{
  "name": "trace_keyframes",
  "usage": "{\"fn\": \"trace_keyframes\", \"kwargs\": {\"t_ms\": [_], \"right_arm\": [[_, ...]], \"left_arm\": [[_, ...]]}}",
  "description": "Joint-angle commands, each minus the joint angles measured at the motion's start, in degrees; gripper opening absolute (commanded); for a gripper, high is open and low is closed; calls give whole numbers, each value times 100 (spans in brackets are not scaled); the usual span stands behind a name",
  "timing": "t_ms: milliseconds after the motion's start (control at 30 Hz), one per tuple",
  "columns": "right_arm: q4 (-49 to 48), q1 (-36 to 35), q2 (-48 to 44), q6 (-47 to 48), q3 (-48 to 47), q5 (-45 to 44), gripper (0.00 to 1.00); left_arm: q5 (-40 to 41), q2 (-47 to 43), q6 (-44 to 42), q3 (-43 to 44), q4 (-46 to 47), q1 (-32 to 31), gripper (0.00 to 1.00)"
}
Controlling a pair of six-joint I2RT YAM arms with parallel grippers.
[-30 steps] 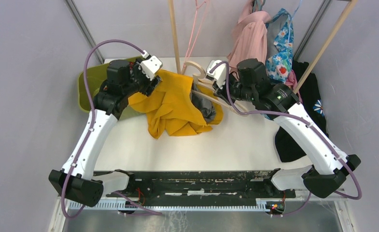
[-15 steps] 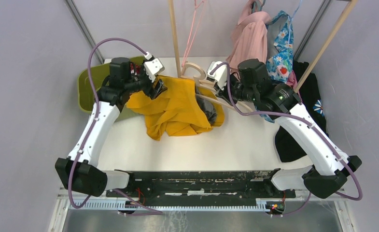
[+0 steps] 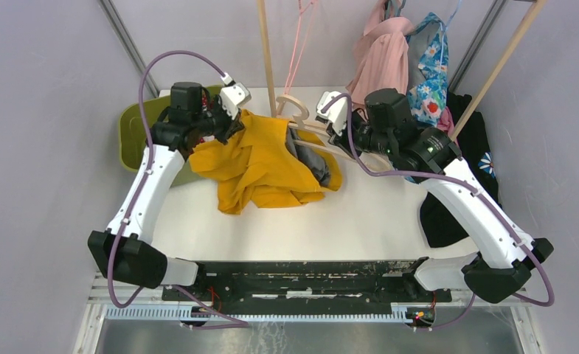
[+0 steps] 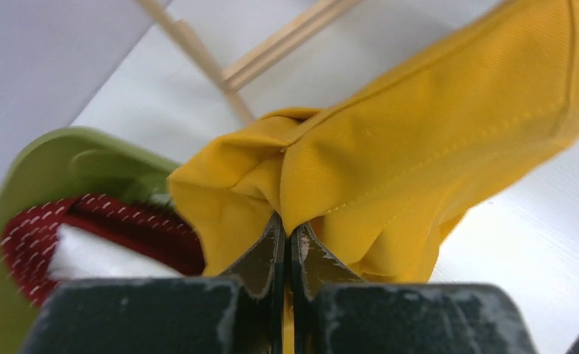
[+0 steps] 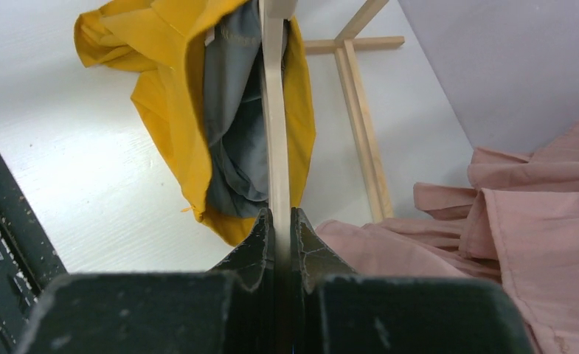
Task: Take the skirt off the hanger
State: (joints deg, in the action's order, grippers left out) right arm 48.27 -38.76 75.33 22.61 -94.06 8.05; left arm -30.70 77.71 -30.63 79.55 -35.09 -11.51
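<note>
White bench (image 3: 375, 221), seen from above, carries the task's things between the two arms. A mustard-yellow skirt (image 3: 264, 158) hangs in loose folds above the far half of the bench. Its left edge is raised off the surface, and its grey lining (image 5: 231, 110) shows on the right side. A pink garment (image 3: 382, 66) hangs behind the right arm. A green bin (image 3: 135, 129) stands at the far left corner, just beside the skirt, and holds red cloth with white dashes (image 4: 124, 221). The wooden hanger (image 3: 308, 129) is tilted, and yellow cloth hangs on both sides of its bar. The left claw (image 4: 287, 243) is pinched tight on a fold at the skirt's edge. The right claw (image 5: 282, 221) is clamped on the hanger's bar, near the cloth.
</note>
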Motion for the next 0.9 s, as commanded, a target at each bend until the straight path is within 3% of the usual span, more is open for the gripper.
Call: {"fn": "trace_keyframes", "kwargs": {"t_ms": [0, 333, 533, 767, 867], "right_arm": [[-1037, 8, -237, -55, -274, -14, 1], [-1124, 9, -280, -60, 1, -144, 1], [-1138, 12, -381, -27, 196, -269, 1], [-1135, 14, -414, 15, 209, -341, 1], [-1103, 15, -385, 78, 171, -423, 1]], "left_arm": [[1476, 147, 392, 1146, -326, 235, 3], [2139, 610, 616, 3934, -469, 551, 3], [2563, 1034, 848, 5289, -47, 614, 3], [3345, 1727, 826, 5840, 581, 1294, 3], [3046, 1923, 1157, 5911, 923, 1839, 3]]}}
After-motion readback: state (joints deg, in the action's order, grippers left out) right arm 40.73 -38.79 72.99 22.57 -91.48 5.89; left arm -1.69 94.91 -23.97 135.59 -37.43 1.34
